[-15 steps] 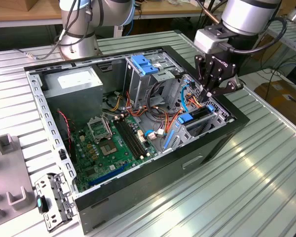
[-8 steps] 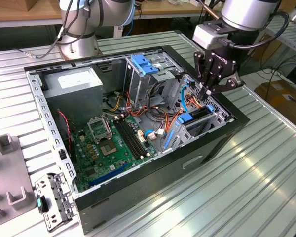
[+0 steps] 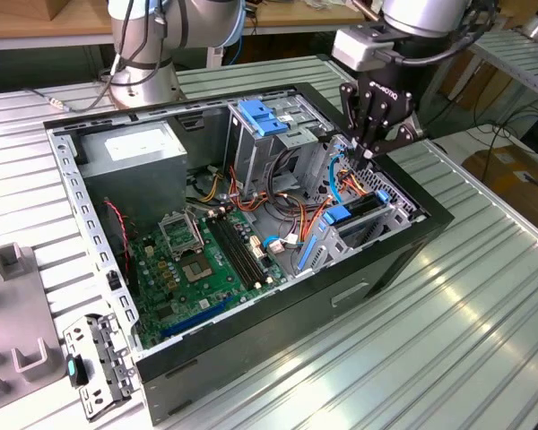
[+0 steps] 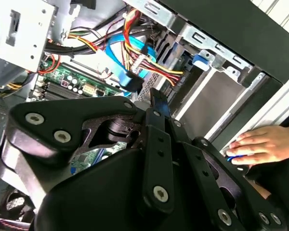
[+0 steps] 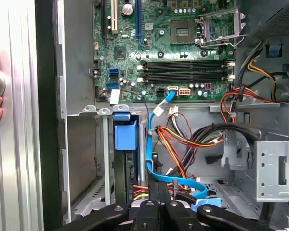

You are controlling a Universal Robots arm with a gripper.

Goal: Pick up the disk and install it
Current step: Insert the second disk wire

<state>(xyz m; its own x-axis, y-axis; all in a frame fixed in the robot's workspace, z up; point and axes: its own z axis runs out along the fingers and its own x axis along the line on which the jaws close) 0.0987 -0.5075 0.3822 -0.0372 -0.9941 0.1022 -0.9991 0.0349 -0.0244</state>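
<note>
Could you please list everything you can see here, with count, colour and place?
Computer case: one, black, lying open on the slatted metal table.
Motherboard: one, green, on the case floor.
Power-supply box: one, grey with a white sticker, in a case corner.
Latch piece: one, light blue, atop the drive cage.
Disk: one, blue-railed, seated in the bay beneath the gripper.
Flat data cable: one, blue, running from the motherboard to the bay.
Bracket: one, grey, on the table beside the case.
Person's hand: one, resting beside the case.
Gripper: one, black, over the drive bay.
</note>
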